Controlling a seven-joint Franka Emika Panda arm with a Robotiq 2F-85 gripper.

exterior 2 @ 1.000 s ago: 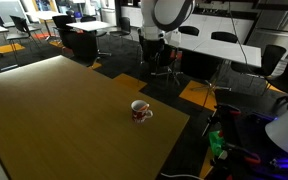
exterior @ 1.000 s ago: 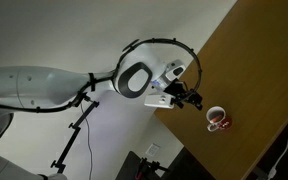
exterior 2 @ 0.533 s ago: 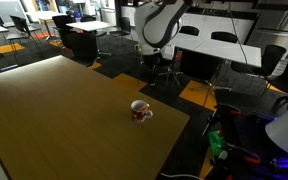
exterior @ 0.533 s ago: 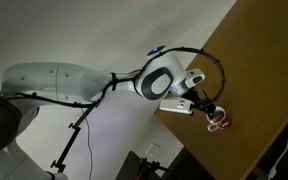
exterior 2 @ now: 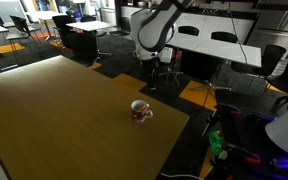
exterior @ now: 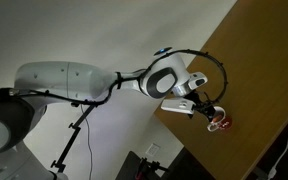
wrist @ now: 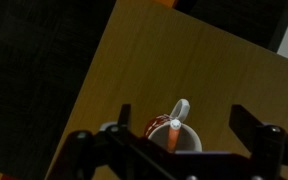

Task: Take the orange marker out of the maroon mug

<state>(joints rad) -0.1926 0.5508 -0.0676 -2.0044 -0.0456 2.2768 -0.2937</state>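
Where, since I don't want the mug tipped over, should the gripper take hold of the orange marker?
I'd grip the orange marker by its upper end, which leans out above the rim of the maroon mug. Come from above with the open gripper straddling the thin shaft, closing across its width, clear of the rim.

We see a broad brown wooden table, its top also filling the wrist view. Beyond it in an exterior view stand white desks and black office chairs on dark carpet with an orange patch. In an exterior view a black stand rises before a white wall
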